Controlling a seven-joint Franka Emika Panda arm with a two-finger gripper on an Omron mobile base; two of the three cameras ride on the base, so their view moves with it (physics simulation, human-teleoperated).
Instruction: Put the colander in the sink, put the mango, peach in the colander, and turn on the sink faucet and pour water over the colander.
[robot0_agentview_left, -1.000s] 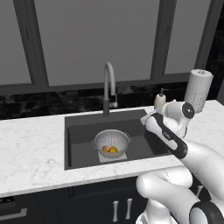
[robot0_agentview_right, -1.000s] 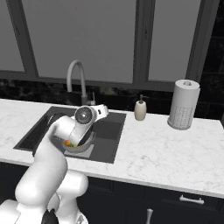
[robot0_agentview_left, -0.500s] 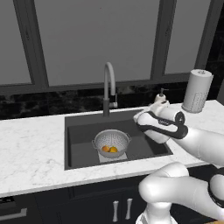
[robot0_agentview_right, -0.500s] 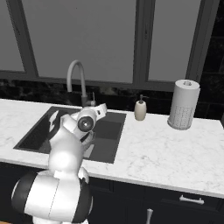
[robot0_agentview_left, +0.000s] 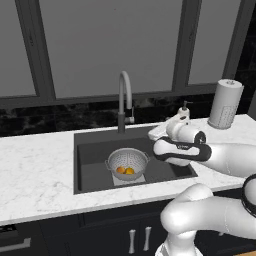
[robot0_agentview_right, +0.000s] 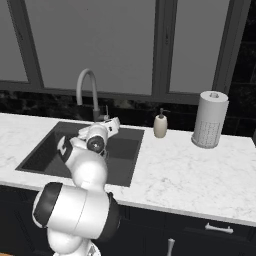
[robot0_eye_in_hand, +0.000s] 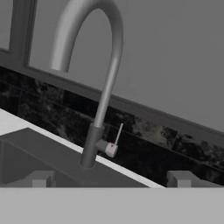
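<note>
We see the colander (robot0_agentview_left: 127, 163) resting on the floor of the sink (robot0_agentview_left: 95, 150), near its front edge, with the mango (robot0_agentview_left: 120, 170) and peach (robot0_agentview_left: 129, 171) inside it. Our gripper (robot0_eye_in_hand: 110, 181) hangs open above the sink's right side, pointed at the sink faucet (robot0_eye_in_hand: 98, 74) at the back edge of the worktop (robot0_agentview_left: 35, 165).

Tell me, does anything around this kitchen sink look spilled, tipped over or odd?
Nothing stands out. The round silver perforated colander sits upright in the dark grey sink, holding two small orange fruits. The tall grey gooseneck faucet runs no water.
</note>
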